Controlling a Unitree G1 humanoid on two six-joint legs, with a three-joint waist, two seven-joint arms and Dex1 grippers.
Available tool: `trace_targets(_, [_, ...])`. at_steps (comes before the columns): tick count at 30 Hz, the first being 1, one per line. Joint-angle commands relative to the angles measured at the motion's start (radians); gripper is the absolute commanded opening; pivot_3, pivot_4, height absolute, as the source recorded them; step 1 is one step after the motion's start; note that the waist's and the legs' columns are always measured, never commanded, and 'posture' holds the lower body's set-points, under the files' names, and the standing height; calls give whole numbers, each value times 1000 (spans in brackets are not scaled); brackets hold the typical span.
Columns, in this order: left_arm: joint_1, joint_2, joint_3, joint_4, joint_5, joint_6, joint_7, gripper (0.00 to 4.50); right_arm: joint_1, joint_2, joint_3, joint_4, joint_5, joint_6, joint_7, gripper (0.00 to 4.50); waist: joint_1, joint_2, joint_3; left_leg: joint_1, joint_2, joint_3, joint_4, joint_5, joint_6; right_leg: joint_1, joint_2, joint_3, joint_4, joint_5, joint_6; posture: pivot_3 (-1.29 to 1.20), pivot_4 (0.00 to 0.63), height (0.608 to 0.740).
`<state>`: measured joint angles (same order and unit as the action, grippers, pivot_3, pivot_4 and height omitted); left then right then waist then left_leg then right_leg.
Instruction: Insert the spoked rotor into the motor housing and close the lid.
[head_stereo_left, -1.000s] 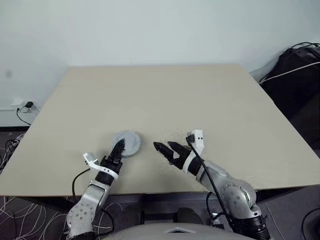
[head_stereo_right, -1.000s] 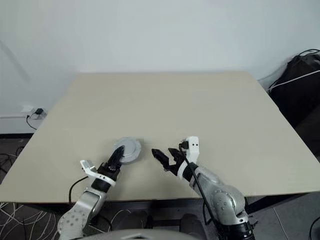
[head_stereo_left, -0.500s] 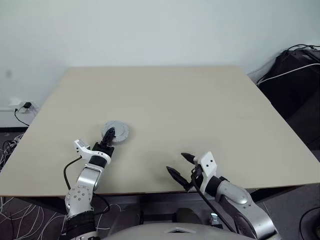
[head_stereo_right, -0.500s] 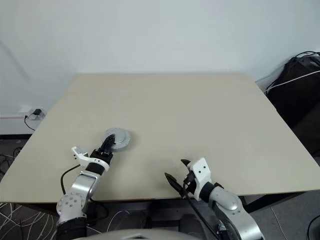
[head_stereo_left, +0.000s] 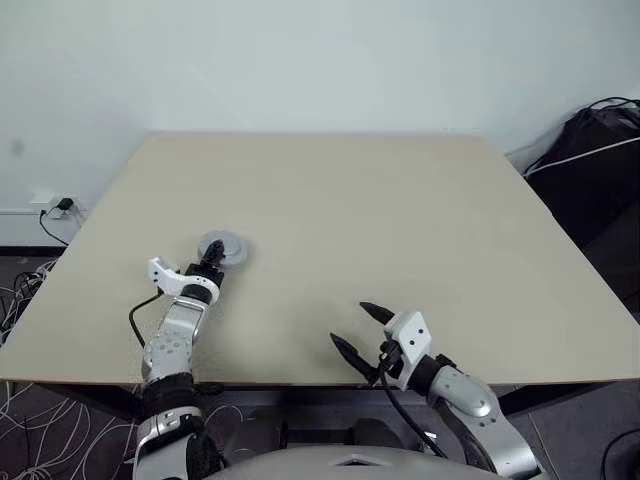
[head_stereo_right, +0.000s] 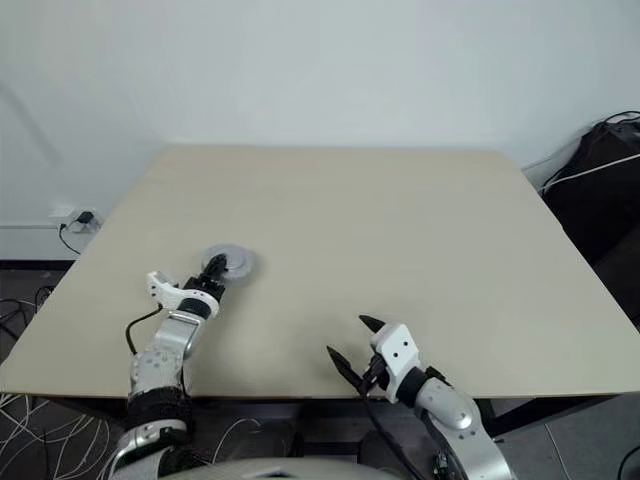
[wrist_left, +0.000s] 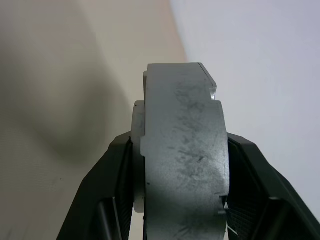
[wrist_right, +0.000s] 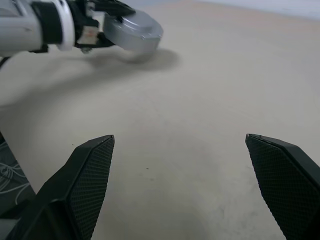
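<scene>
Closed motor housing (head_stereo_left: 222, 247) pinched between left gripper (head_stereo_left: 212, 266) fingers over the table (head_stereo_left: 400, 220) near its left side, right gripper (head_stereo_left: 362, 330) spread empty (assembly seemingly done), calling next for setting down.

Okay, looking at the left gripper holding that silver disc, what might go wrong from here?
1. The left gripper pinches the disc by its edge, so it may slip or tilt out.
2. The disc hangs just above the table; a sudden drop might knock it or jar its parts.
3. The right gripper is open and apart, too far to steady it.
</scene>
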<state>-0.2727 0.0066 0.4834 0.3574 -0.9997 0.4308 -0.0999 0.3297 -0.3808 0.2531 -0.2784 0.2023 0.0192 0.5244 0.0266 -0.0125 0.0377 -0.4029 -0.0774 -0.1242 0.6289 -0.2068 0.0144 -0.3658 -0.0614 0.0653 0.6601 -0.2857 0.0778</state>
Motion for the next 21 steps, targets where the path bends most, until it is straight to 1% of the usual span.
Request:
trace_targets(1, [-85, 6, 4, 43, 8, 4, -27, 2083, -2, 12, -17, -12, 8, -27, 10, 4500, 1, 0, 0, 0, 0, 0, 0, 0, 0, 0, 0, 0, 0, 2, 3, 0, 0, 740])
trace_targets(8, [-194, 14, 18, 207, 76, -36, -54, 2083, 14, 19, -20, -23, 14, -11, 17, 4500, 1, -1, 0, 0, 0, 0, 0, 1, 0, 0, 0, 0, 0, 2, 3, 0, 0, 740])
trace_targets(12, [-240, 22, 19, 281, 136, -65, -40, 2083, 18, 22, -20, -27, 11, -2, 17, 4500, 1, -1, 0, 0, 0, 0, 0, 1, 0, 0, 0, 0, 0, 3, 3, 0, 0, 740])
trace_targets(16, [-252, 37, 23, 326, 175, -56, -20, 2083, 20, 24, -20, -30, 10, 7, 15, 4500, 1, -1, 0, 1, 0, 0, 0, 1, 0, 0, 0, 0, 1, 4, 4, 0, 0, 740])
trace_targets(19, [-240, 41, 27, 323, 183, -41, -31, 2083, 19, 27, -19, -28, 11, 13, 16, 4500, -3, -1, 0, 7, 0, 0, 0, 1, 0, 5, 0, 0, 1, 1, 8, 0, 0, 740])
trace_targets(21, [-223, 44, 25, 309, 187, -23, -36, 2083, 15, 29, -18, -25, 11, 18, 17, 4500, -8, -1, 0, 8, 0, 0, 0, 1, 0, 7, 0, 0, 1, 0, 6, 0, 0, 740])
